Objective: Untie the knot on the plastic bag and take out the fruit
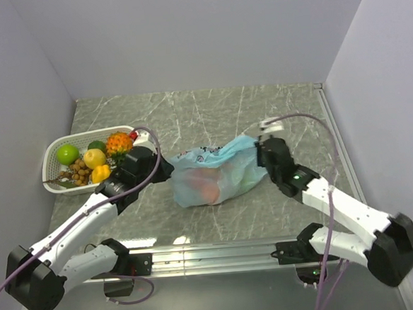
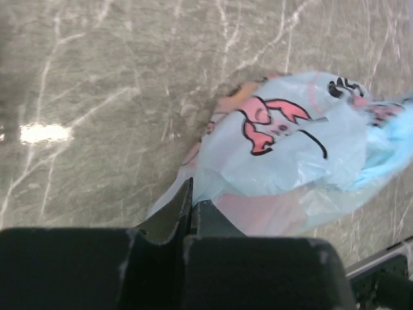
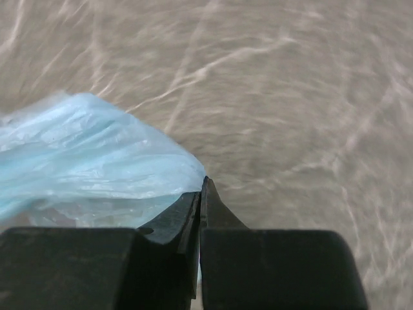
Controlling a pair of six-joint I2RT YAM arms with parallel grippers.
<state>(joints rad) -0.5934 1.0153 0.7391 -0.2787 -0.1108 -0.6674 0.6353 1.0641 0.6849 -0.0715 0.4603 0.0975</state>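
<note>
- Grey, white-veined stone surface [image 1: 203, 112] fills a pale-walled booth, and we see both arms reaching in from its near edge.
- We find the left pincer [image 1: 168, 170] pinched narrow. In its wrist view the two dark fingers [image 2: 177, 210] meet with only a thin line between them, and the edge of the plastic bag [image 1: 215, 170] is caught at their tips.
- We find the right pincer [image 1: 260, 150] just as narrow, its fingers [image 3: 216, 210] pressed together on a pale blue fold at the bag's opposite, right-hand end.
- Between the two pincers the bag lies crumpled near the middle of the surface. Its left end shows a pink cartoon print with dark outlines in the left wrist view.
- Toward the right pincer the plastic gathers into deeper blue folds, and we cannot pick out the knot among them.
- Through the thin plastic we make out the fruit [image 1: 209, 191] as a rounded orange shape low on the bag's near side. We cannot tell how many pieces are inside.
- Beyond the left pincer, a white slotted basket [image 1: 48, 163] sits by the left wall. It holds a green apple [image 1: 67, 153], a yellow fruit [image 1: 93, 158] and an orange pineapple-like fruit [image 1: 119, 142], among other small pieces.
</note>
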